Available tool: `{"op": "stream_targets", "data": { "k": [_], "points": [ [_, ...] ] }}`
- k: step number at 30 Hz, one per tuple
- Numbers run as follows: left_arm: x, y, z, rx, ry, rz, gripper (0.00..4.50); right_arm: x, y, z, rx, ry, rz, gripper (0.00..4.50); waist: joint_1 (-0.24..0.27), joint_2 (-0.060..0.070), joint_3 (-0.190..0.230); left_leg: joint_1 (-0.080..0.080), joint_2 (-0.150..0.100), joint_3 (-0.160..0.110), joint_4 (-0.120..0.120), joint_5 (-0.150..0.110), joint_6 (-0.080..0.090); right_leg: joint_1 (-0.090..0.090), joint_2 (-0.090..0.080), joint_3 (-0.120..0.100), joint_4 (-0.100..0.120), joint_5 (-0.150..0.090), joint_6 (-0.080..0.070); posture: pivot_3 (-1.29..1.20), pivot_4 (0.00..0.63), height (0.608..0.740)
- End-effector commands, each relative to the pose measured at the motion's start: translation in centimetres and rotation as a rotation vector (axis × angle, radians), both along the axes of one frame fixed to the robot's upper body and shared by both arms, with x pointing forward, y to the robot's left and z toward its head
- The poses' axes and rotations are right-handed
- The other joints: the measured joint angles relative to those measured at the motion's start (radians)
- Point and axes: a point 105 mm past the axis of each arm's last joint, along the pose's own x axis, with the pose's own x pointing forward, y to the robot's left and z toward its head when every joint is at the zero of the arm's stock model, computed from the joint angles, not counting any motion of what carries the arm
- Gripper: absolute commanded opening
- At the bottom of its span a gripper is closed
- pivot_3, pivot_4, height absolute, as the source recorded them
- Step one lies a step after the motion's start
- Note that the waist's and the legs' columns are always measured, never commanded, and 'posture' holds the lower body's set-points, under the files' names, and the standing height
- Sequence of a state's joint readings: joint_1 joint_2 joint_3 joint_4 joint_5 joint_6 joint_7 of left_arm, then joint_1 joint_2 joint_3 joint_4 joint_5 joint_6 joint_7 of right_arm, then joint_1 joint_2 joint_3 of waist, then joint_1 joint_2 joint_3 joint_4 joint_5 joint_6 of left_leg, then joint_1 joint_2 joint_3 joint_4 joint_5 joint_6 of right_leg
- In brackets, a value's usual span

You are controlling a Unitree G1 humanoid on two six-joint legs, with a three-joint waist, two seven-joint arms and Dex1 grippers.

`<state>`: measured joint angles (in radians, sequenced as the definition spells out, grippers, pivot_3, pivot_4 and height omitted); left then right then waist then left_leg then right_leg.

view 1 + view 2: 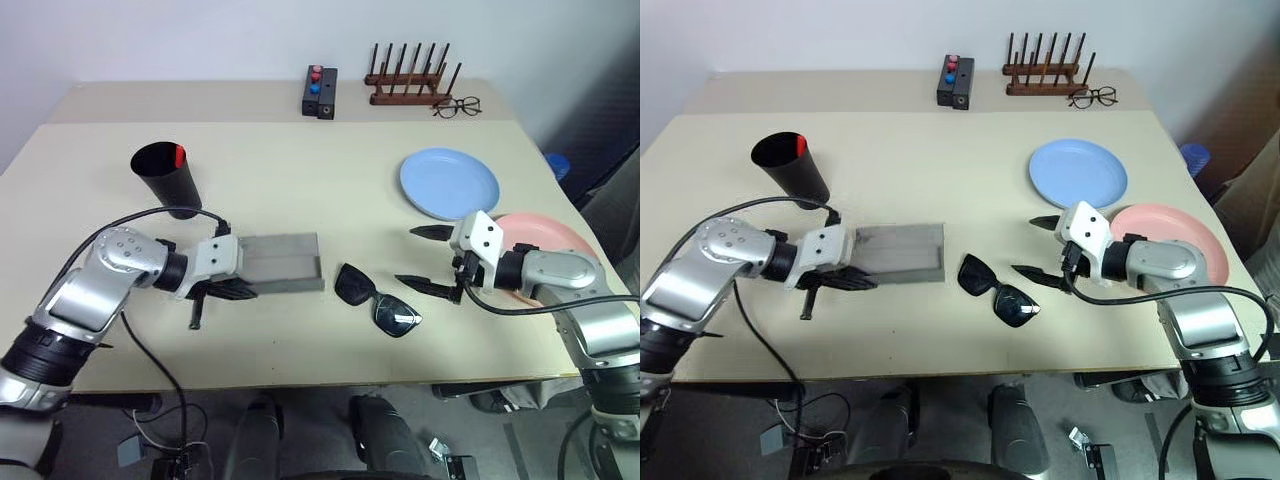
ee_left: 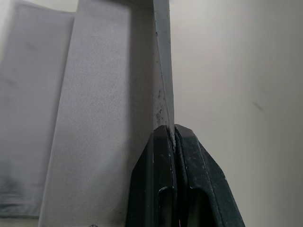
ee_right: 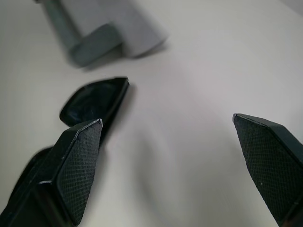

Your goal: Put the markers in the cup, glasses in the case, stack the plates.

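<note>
Black chunky sunglasses [image 1: 377, 298] lie loose on the tan table [image 1: 300, 170], my wide-open right gripper [image 1: 428, 258] just beside them.
Left gripper [image 1: 222, 290] pinches the open grey hard-shell case [image 1: 280, 262] wall; a slip there could swing it shut.

case [image 1: 280, 262] left of glasses [image 1: 377, 298] | plates [image 1: 449, 183] right | cup [image 1: 167, 180] behind case

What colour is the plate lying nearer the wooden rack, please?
Light blue; the plate shows best in the right eye view.
</note>
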<state>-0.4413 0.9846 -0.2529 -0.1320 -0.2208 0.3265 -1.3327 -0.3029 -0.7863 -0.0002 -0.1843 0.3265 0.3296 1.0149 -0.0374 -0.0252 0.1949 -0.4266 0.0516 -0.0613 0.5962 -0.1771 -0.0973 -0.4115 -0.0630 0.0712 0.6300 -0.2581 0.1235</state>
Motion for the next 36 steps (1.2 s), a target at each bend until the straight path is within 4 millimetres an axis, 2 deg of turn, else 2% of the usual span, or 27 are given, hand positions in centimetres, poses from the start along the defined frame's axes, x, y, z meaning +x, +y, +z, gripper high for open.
{"op": "stream_targets", "data": {
  "k": [1,6,13,16,17,20,22,25,28,32,36],
  "points": [
    [-0.7,0.1,0.6,0.04,-0.036,-0.063,0.01,-1.1,1.2,0.2,0.003,0.051,0.077,4.5,0.002,0.0,0.0,0.0,0.0,0.0,0.0,0.0,0.0,0.0,0.0,0.0,0.0,0.0,0.0,0.0,0.15,0.738],
    [-0.5,0.0,0.2,0.055,-0.056,-0.068,0.01,-2.0,2.1,-0.6,-0.02,0.139,0.085,4.5,-0.001,0.0,0.0,0.0,0.0,0.0,0.0,0.0,0.001,0.0,0.0,0.0,0.0,0.0,0.0,0.0,0.15,0.738],
    [-0.4,-1.9,-0.6,0.031,-0.014,-0.049,0.01,-3.6,3.4,-0.7,-0.019,0.188,0.124,4.5,0.003,0.0,0.0,0.0,0.0,0.0,0.001,0.0,0.001,0.0,0.0,0.0,0.0,0.0,0.0,0.0,0.15,0.738],
    [-0.3,-1.8,-0.6,0.038,-0.021,-0.034,0.87,-3.6,3.4,-0.8,-0.032,0.22,0.095,4.5,0.001,0.0,0.0,0.0,0.0,0.0,0.001,0.0,0.001,0.0,0.0,0.0,0.001,0.0,0.0,0.0,0.15,0.738],
    [-0.2,-1.8,-0.4,0.025,-0.028,-0.028,1.32,-3.6,3.4,-0.9,-0.041,0.228,0.082,4.5,0.0,0.0,0.0,0.0,0.0,0.0,0.0,0.0,0.001,0.0,0.0,0.0,0.001,0.0,0.0,0.0,0.15,0.738],
    [0.0,-2.1,0.6,-0.038,-0.026,-0.002,1.32,-3.5,3.8,-0.5,-0.023,0.216,0.073,4.5,-0.001,0.0,0.0,0.0,0.0,0.0,0.0,0.0,0.001,0.0,0.0,0.0,0.001,0.0,0.0,0.0,0.15,0.738],
    [1.0,-2.3,2.0,-0.128,-0.073,0.056,1.32,-2.9,3.9,-0.2,-0.022,0.204,0.029,4.5,-0.001,0.0,0.0,0.0,0.0,0.0,0.0,0.0,0.001,0.0,0.0,0.0,0.001,0.0,0.0,0.0,0.15,0.738],
    [1.6,-2.7,3.8,-0.249,-0.145,0.095,1.32,-3.1,4.3,-0.8,-0.058,0.238,0.0,4.5,-0.001,0.0,0.0,0.0,0.0,0.0,0.001,0.0,0.001,0.0,0.0,0.0,0.001,0.0,0.0,0.0,0.15,0.738],
    [1.1,-3.0,4.8,-0.365,-0.156,0.136,1.32,-3.5,5.0,-1.6,-0.091,0.272,-0.021,4.5,-0.001,0.0,0.0,0.0,0.0,0.0,0.001,-0.001,0.001,0.0,0.0,0.0,0.001,0.0,0.001,0.0,0.15,0.738],
    [-0.2,-2.9,4.3,-0.416,-0.154,0.177,1.32,-3.3,5.6,-2.6,-0.152,0.276,-0.082,4.5,-0.008,0.0,0.0,0.0,0.0,0.0,0.001,-0.001,0.002,0.0,0.001,0.0,0.001,0.0,0.001,0.0,0.15,0.738],
    [-1.6,-2.8,3.2,-0.419,-0.137,0.204,1.32,-2.6,5.8,-2.5,-0.181,0.255,-0.157,4.5,-0.005,0.0,0.0,0.0,0.0,0.0,0.002,-0.001,0.002,0.0,0.001,0.0,0.002,0.0,0.0,0.0,0.15,0.738]
  ]
}}
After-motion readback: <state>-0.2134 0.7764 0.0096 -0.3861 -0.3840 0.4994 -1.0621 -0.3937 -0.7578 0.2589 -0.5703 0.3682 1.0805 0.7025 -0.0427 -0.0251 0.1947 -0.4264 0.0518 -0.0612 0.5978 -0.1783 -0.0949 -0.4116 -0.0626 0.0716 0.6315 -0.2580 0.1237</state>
